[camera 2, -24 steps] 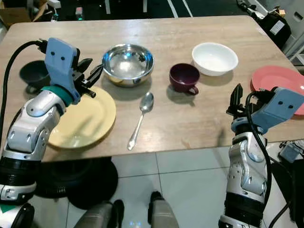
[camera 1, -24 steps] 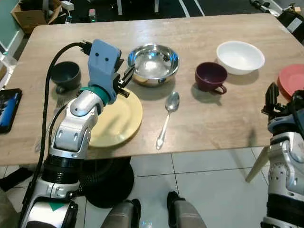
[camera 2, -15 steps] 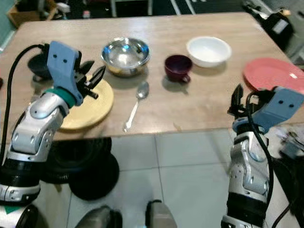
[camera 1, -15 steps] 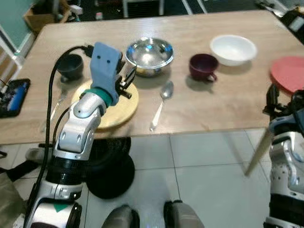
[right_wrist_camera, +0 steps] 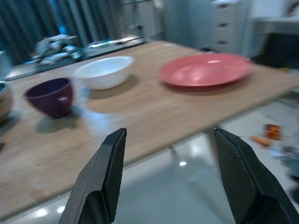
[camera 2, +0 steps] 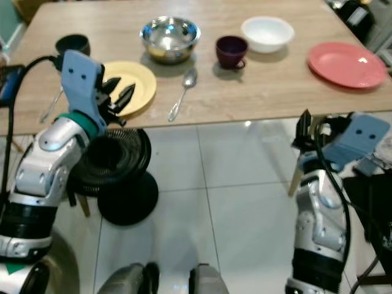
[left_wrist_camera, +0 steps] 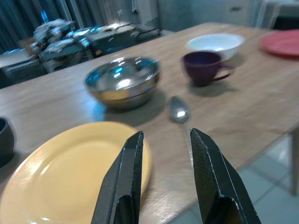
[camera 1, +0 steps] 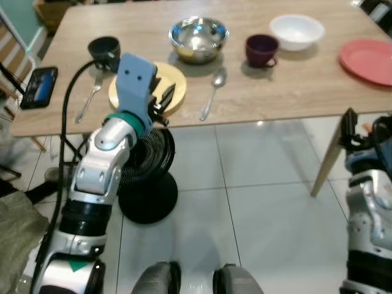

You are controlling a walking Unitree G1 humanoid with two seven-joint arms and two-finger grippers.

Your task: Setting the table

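Observation:
The wooden table (camera 1: 288, 92) carries a yellow plate (camera 1: 160, 86), a steel bowl (camera 1: 198, 39), a spoon (camera 1: 213, 92), a purple cup (camera 1: 261, 49), a white bowl (camera 1: 296, 30) and a red plate (camera 1: 369, 58). A fork (camera 1: 90, 101) and a dark cup (camera 1: 104, 47) lie left of the yellow plate. My left gripper (camera 1: 164, 101) hangs open in front of the table's near edge, pointing at the yellow plate (left_wrist_camera: 70, 168) and spoon (left_wrist_camera: 179, 112). My right gripper (camera 2: 306, 125) is open and empty, below the table's near right edge, facing the red plate (right_wrist_camera: 205, 70).
A black round fan (camera 1: 147, 177) stands on the tiled floor under the table, beside my left arm. A table leg (camera 1: 324, 165) slants down close to my right arm. A phone (camera 1: 40, 86) lies at the table's left side. Open floor spreads between my arms.
The whole picture has shifted: the table now sits higher and smaller, with much more floor showing, so the camera has backed away. Both grippers stay open and empty.

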